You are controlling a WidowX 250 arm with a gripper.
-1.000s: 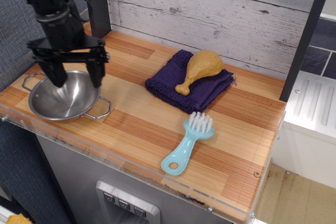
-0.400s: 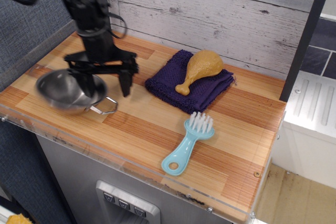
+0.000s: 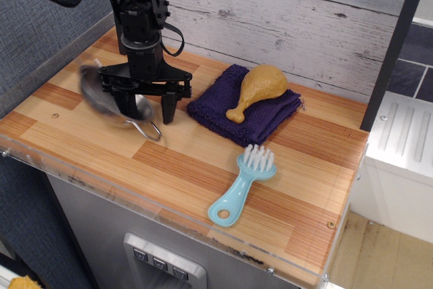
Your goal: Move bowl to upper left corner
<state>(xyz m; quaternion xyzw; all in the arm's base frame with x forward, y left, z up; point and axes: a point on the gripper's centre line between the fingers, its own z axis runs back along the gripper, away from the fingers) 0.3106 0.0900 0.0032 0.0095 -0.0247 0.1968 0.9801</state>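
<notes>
On the left-middle of the countertop (image 3: 203,167), the bowl (image 3: 108,96) is tilted steeply and motion-blurred, one wire handle (image 3: 147,128) pointing down at the wood. Gripper (image 3: 145,103) has one finger inside the bowl and one outside. Just right: purple cloth (image 3: 260,116) with a toy drumstick (image 3: 258,89) on it. Blue brush (image 3: 243,184) lies nearer the front edge.

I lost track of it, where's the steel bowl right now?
The bowl is tipped up against the gripper on the counter's left part, just left of the purple cloth.
</notes>
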